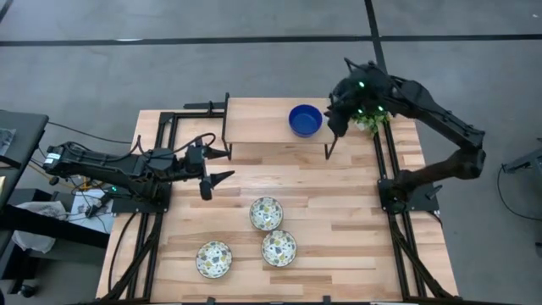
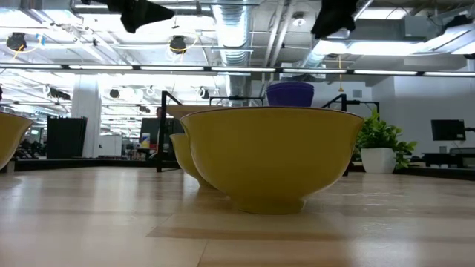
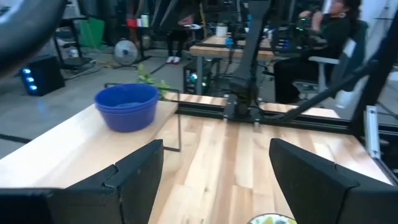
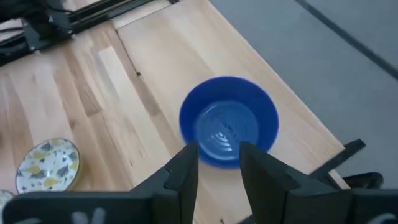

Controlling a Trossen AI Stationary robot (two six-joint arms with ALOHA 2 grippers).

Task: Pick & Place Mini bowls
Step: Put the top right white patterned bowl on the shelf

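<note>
Cobalt blue bowls (image 1: 305,119) sit nested in one stack, base down, near the table's far edge; they also show in the low view (image 2: 289,94), the left wrist view (image 3: 127,106) and the right wrist view (image 4: 229,121). Three floral bowls, yellow outside, rest upright near the near edge (image 1: 266,213) (image 1: 279,247) (image 1: 214,259); the nearest fills the low view (image 2: 271,156). My right gripper (image 1: 336,119) (image 4: 219,158) hovers high above the blue stack, narrowly open. My left gripper (image 1: 216,165) (image 3: 214,180) hangs wide open at the table's left, pointing right.
A small green plant in a white pot (image 1: 370,123) (image 2: 380,141) stands just right of the blue stack, under my right arm. Thin black frame posts (image 1: 227,119) (image 1: 330,144) rise beside the stack. Bare wood (image 1: 339,220) lies right of the floral bowls.
</note>
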